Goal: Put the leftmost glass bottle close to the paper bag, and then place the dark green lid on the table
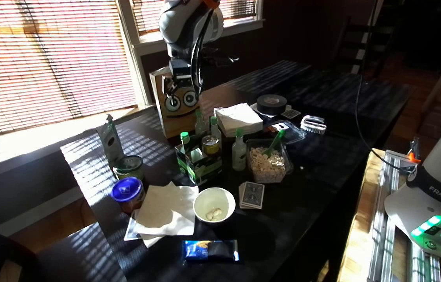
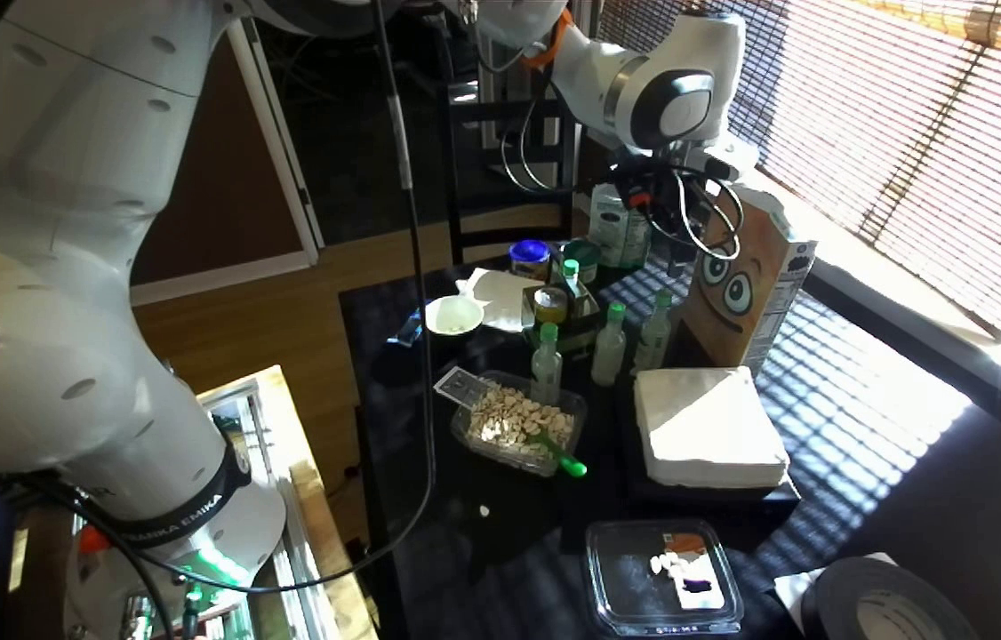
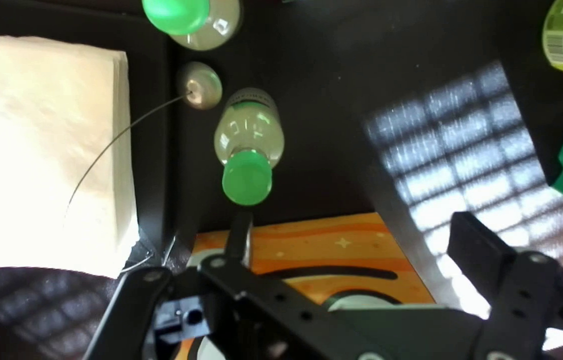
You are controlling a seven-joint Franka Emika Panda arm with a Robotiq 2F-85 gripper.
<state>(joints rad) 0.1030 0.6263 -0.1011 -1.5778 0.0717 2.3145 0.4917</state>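
Observation:
A clear glass bottle with a bright green cap (image 3: 250, 135) stands upright close in front of the paper bag (image 3: 341, 242); the bottle (image 2: 652, 342) and the bag (image 2: 740, 293) also show in an exterior view. Several similar bottles stand nearby, so I cannot tell which is leftmost; none looks very dark. My gripper (image 3: 361, 240) is open and empty, pointing down over the bag's printed face. In an exterior view the gripper (image 1: 185, 95) is level with the bag's upper part. The dark green lid (image 1: 129, 161) sits on a can on the black table (image 1: 299, 176).
A green carton (image 1: 205, 170) holding a bottle and a can stands near the bag. A napkin stack (image 2: 705, 427) lies beside the bottles. A tub of snacks (image 2: 514, 422) with a green spoon, a white bowl (image 1: 214, 203) and black tape (image 1: 271, 103) also sit around.

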